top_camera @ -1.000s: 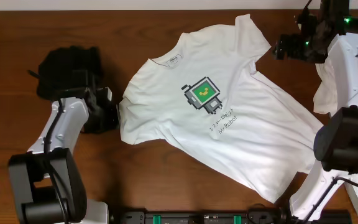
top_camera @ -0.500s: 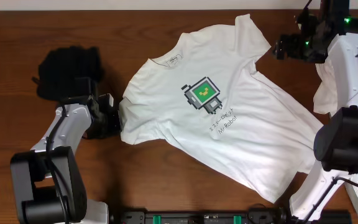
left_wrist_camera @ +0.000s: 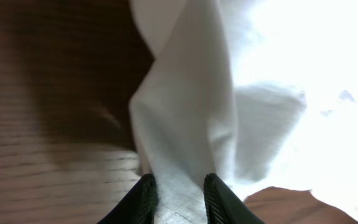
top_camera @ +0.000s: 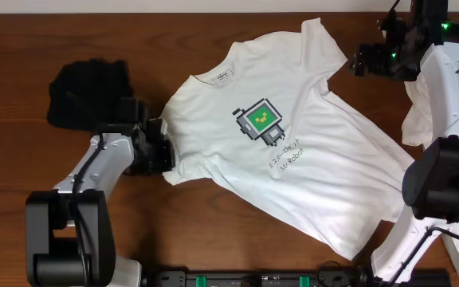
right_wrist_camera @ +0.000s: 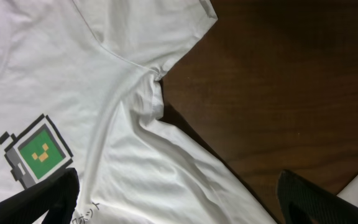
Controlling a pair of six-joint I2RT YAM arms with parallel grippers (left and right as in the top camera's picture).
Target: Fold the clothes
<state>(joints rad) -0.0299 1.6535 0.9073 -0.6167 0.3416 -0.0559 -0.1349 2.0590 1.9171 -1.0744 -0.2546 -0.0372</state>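
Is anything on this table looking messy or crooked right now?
Yes. The white T-shirt lies slanted across the table rather than square to it. It is creased at one armpit, and one sleeve is bunched where the left gripper reaches around it. A black garment sits crumpled in a heap to its left.

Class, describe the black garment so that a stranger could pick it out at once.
On the wooden table, look at the overhead view's left side, beyond the spread white T-shirt. The black garment lies bunched there, the only dark cloth among white ones.
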